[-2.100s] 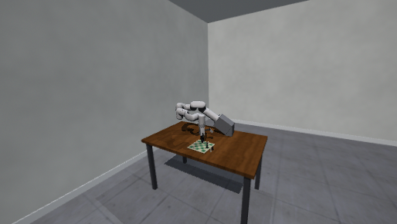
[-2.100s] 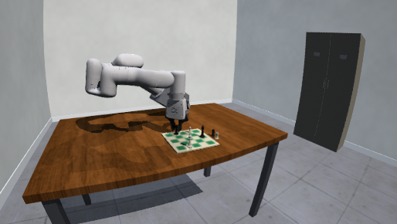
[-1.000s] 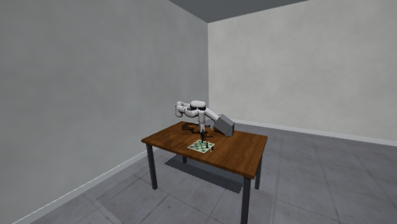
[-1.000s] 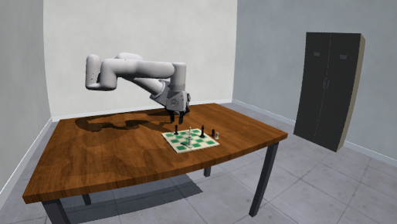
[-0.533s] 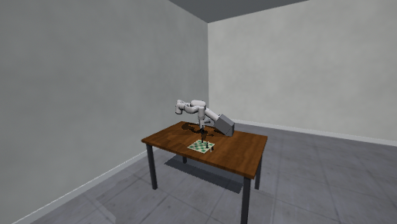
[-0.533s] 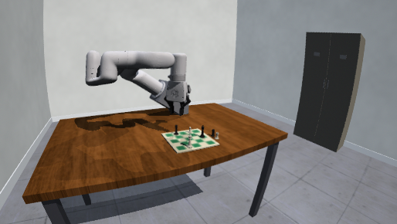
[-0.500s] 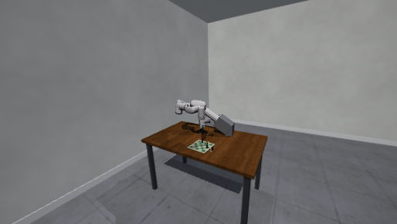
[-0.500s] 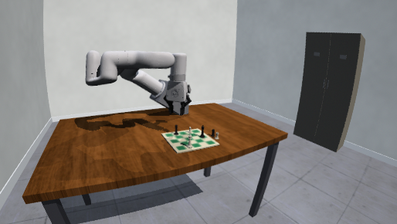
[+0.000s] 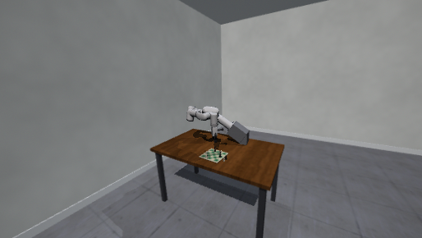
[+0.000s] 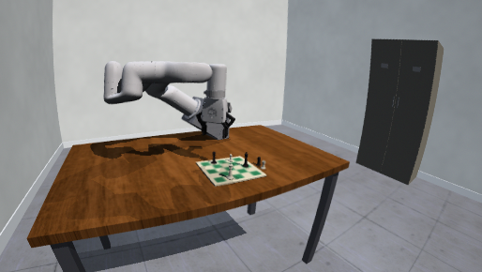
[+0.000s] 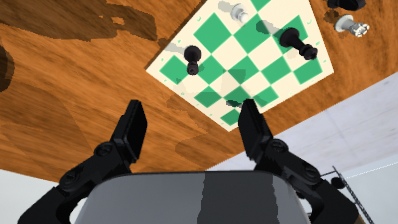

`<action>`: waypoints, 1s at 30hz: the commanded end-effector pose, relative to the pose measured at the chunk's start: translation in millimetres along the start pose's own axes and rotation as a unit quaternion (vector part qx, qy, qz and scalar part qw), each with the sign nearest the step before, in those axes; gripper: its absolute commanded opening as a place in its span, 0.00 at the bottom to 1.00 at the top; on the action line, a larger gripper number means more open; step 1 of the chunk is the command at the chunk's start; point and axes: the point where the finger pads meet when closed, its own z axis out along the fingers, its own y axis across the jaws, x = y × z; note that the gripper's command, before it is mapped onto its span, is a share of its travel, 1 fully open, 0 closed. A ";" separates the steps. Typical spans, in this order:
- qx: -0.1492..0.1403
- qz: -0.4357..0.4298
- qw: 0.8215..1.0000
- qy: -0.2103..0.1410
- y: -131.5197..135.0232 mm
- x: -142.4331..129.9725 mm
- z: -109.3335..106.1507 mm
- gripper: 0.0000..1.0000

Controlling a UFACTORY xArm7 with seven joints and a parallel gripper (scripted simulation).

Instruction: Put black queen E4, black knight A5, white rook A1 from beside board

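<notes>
White rook (image 9: 224,159) (image 10: 263,164) (image 11: 352,26) stands off the board (image 9: 204,156) (image 10: 206,175) (image 11: 327,70), on the side toward the table's (image 9: 254,160) (image 10: 117,188) (image 11: 115,90) right corner in the exterior view, close beside a small dark piece (image 9: 226,157) (image 10: 258,160) (image 11: 346,4). The gripper (image 9: 214,138) (image 10: 216,130) (image 11: 192,111) is released, nothing between its fingers, back toward the far edge. With those two so close, spread fingers coming down could topple the neighbour — and a low sweep across the board might knock the tall pieces off their squares.

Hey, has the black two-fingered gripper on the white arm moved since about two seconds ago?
Yes, the black two-fingered gripper has risen away from the green-and-cream chessboard.
</notes>
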 end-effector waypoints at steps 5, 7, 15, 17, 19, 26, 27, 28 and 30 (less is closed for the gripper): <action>-0.002 -0.005 1.000 -0.003 4.6 -1.2 -2.5 1.00; -0.003 -0.031 0.999 -0.014 24.1 -4.9 -5.9 1.00; 0.000 -0.120 0.992 -0.033 83.7 1.4 -8.0 1.00; 0.001 -0.157 0.987 -0.033 106.5 11.0 -5.2 1.00; 0.002 -0.194 0.981 -0.030 127.8 23.8 -0.9 1.00; 0.001 -0.253 0.967 -0.015 160.3 51.1 9.0 1.00; 0.001 -0.253 0.967 -0.015 160.3 51.1 9.0 1.00; 0.000 -0.272 0.962 -0.008 170.2 61.5 12.8 1.00; -0.001 -0.283 0.959 -0.004 176.0 68.1 15.1 1.00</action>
